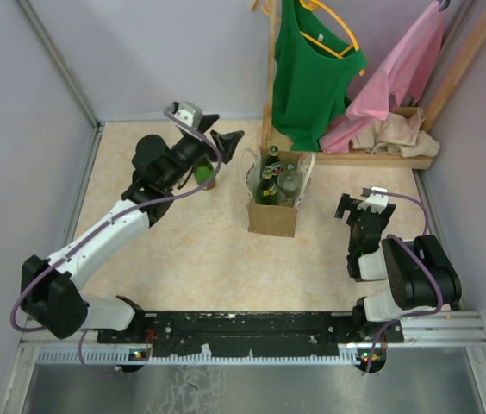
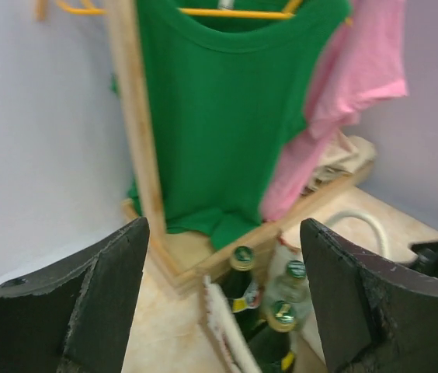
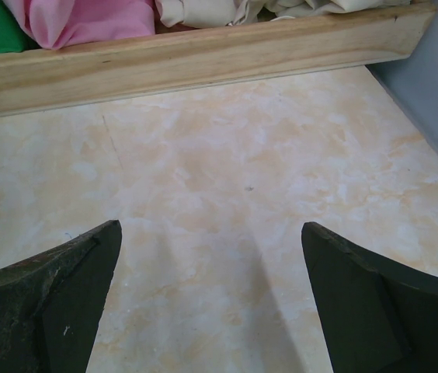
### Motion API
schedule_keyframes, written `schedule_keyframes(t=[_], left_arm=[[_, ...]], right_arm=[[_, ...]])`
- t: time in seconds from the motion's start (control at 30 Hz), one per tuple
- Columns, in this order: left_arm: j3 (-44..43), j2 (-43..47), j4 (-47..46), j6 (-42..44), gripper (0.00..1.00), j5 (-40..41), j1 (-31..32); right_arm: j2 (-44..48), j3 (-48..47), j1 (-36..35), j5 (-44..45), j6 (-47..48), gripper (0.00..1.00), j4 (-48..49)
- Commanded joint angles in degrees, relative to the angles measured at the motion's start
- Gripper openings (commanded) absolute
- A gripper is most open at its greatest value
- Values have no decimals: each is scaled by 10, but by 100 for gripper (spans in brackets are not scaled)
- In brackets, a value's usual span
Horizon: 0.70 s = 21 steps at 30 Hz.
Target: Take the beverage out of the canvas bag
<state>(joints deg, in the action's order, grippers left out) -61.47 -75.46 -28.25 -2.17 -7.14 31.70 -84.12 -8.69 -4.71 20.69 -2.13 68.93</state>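
Left claw (image 1: 220, 139) (image 2: 223, 230): shown wide open, with nothing held between the fingers (image 2: 106, 299) and nothing touched. It is positioned near the far left side of the canvas bag (image 1: 272, 216), apart from it, and is directed about level, over the bag toward the hanging clothes.

Right claw (image 1: 360, 204) (image 3: 210, 229): likewise spread open and empty. It is held over bare tabletop (image 1: 191, 250) to the right of the bag and well apart from it.

Canvas bag: stood upright near the middle of the tabletop, with one white loop handle (image 1: 247, 166) on its left side and another on its right. Three beverage bottles (image 1: 268, 179) (image 2: 242, 268) are contained in it, all upright, with their capped necks seen at the opening. None has been lifted out.

A green object (image 1: 201, 172) is seen beneath the left arm, left of the bag. It is partly hidden, and its kind cannot be told.

Wooden rack (image 1: 372, 158): placed at the far edge, behind the bag. A green shirt (image 1: 312, 78) and a pink garment (image 1: 402, 65) are hung on it, and crumpled pink and beige cloth (image 1: 389, 134) is heaped on its base.
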Motion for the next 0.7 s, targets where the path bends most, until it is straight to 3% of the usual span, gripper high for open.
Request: schedule_keyframes(t=[0.0,0.37,0.67], left_arm=[[-52,-58,82,-1,84,-90,36],[-162,-192,145,15,79,-114,89],[-148,-230,139,22,68,-70,92]], right_arm=[[10,-11,0,2,-2,99,26],[10,-11,1,2,-1,99,26],[10,-12,1,2,-1,99,26]])
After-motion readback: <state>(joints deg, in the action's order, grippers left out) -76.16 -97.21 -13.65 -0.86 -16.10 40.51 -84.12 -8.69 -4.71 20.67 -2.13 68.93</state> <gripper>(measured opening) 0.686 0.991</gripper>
